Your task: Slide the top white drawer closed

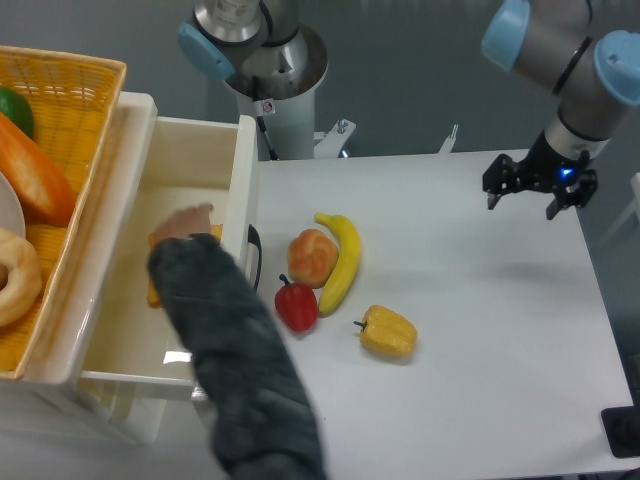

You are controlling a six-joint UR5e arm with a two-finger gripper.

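Observation:
The top white drawer (243, 170) of the white cabinet at the left stands pulled far out, its black arched handle (254, 256) facing the table. A person's arm in a dark sleeve (235, 360) reaches into it, the hand on an orange flat item (152, 292) on the drawer floor. My gripper (524, 196) hangs far off at the right, above the table's back right part, well away from the drawer. Its fingers point down, and they are spread wide open. Nothing shows between them.
A yellow woven basket (80, 110) with food sits on top of the cabinet. On the table lie a bread roll (312, 256), a banana (342, 260), a red pepper (297, 305) and a yellow pepper (388, 332). The robot base (270, 70) stands at the back.

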